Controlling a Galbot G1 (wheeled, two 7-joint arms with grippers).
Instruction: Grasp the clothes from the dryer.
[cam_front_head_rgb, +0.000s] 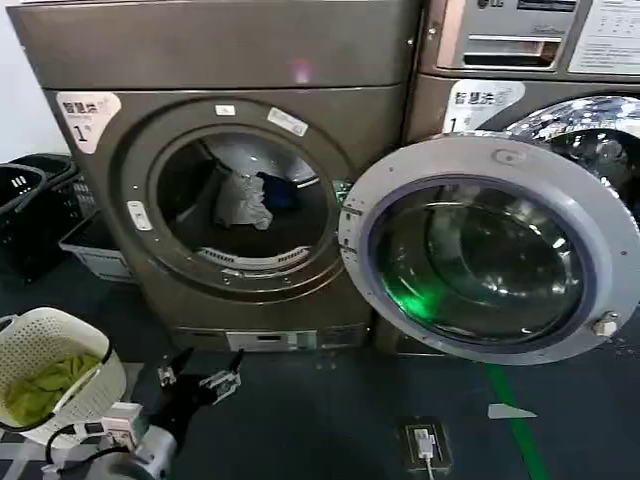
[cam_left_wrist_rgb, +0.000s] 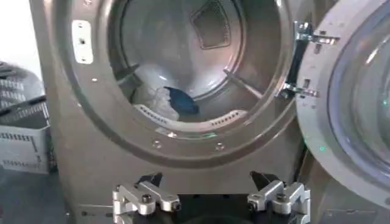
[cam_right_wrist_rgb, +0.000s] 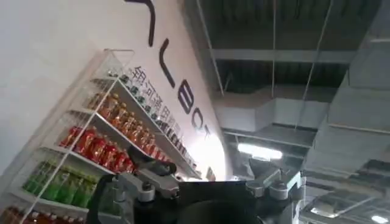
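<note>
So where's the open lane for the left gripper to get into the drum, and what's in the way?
The dryer porthole is unobstructed: its door is swung wide to the right. The dark floor between the left gripper and the machine is bare. The clothes lie low at the drum's front. It is crowded left: the white basket and dark crates.

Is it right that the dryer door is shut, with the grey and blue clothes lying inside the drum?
Not quite. The dryer door is swung wide open, as the head view shows. The grey and blue clothes do lie inside the drum.
</note>
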